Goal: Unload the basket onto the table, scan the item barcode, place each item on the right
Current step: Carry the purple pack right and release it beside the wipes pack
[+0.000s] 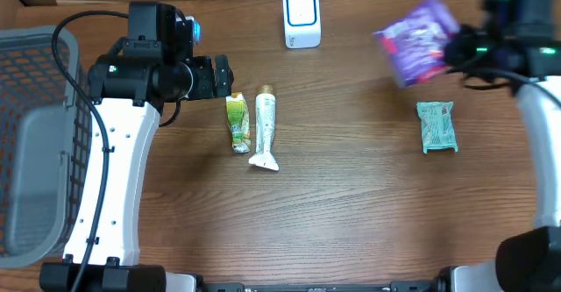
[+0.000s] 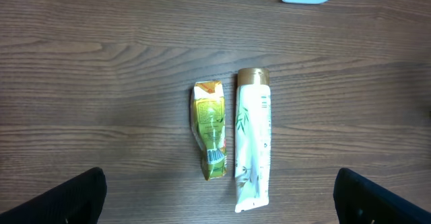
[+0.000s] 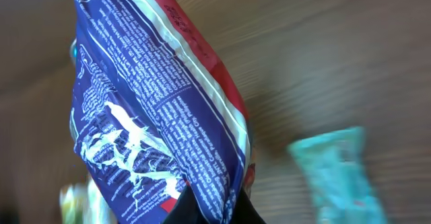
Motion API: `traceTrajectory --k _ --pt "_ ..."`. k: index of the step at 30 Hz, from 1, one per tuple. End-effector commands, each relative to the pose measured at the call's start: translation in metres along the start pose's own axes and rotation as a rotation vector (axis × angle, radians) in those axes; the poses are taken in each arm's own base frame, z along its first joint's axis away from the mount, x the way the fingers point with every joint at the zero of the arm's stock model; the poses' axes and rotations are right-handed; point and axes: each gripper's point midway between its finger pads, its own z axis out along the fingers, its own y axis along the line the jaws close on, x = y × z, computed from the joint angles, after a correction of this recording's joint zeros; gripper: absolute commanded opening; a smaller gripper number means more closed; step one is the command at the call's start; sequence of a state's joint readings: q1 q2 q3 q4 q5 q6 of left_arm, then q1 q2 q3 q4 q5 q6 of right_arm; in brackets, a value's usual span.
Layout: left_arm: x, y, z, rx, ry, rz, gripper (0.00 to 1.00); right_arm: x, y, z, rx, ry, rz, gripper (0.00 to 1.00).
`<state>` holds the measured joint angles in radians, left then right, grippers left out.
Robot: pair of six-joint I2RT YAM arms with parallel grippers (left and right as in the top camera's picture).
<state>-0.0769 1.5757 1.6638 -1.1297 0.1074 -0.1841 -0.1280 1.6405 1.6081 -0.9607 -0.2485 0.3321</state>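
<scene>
**A:** So, what sits nearest the lower edge of the overhead view?

**B:** Mid-frame, a white tube (image 1: 265, 127) with a gold cap lies flat on the desk (image 1: 351, 204), cap toward the top. A green sachet (image 1: 237, 122) lies parallel just left of it, with a thin gap between them.

**A:** And to the right?

**B:** A teal packet (image 1: 436, 125), right of centre, well apart from those two.

**A:** The left fingers?

**B:** The left fingers (image 2: 67, 197) are spread wide and hold nothing. In their wrist view the dark tips fill the two lower corners, with tube and sachet on the desk between them.

**A:** The right fingers?

**B:** The right fingers (image 3: 242, 214) are clamped tight on one end of a purple bag (image 1: 419, 39), which is blurred at the upper right of the overhead view. In their wrist view the bag fills the left half, with white print and a red-and-white stripe along one edge.

**A:** The scanner?

**B:** The white scanner (image 1: 301, 17) stands at top centre, left of the bag and apart from it. A grey basket (image 1: 35, 134) takes up the left edge.
</scene>
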Motion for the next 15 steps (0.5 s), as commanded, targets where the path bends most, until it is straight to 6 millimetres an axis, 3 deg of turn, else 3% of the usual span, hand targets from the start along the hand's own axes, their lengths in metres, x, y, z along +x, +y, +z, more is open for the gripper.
traceTrajectory --k 1,5,8,11,13,14,15 --pt "-0.002 0.000 0.002 -0.003 -0.003 0.006 1.00 0.000 -0.052 0.011 0.040 0.027 0.191 0.04" --pt "-0.002 0.000 0.002 -0.003 -0.003 0.006 0.99 0.006 -0.121 0.028 0.113 0.015 0.415 0.04" --pt "-0.002 0.000 0.002 -0.003 -0.003 0.006 1.00 0.022 -0.167 0.040 0.163 0.020 0.574 0.04" --pt "-0.002 0.000 0.002 -0.003 -0.003 0.006 1.00 0.036 -0.194 0.045 0.188 0.024 0.648 0.04" --pt "-0.002 0.000 0.002 -0.003 -0.003 0.006 0.99 0.042 -0.206 0.044 0.202 0.027 0.675 0.19" --pt "-0.002 0.000 0.002 -0.003 -0.003 0.006 0.99 0.044 -0.209 0.043 0.206 0.030 0.683 0.39" --pt "-0.002 0.000 0.002 -0.003 -0.003 0.006 1.00 0.046 -0.211 0.042 0.210 0.033 0.690 0.51"
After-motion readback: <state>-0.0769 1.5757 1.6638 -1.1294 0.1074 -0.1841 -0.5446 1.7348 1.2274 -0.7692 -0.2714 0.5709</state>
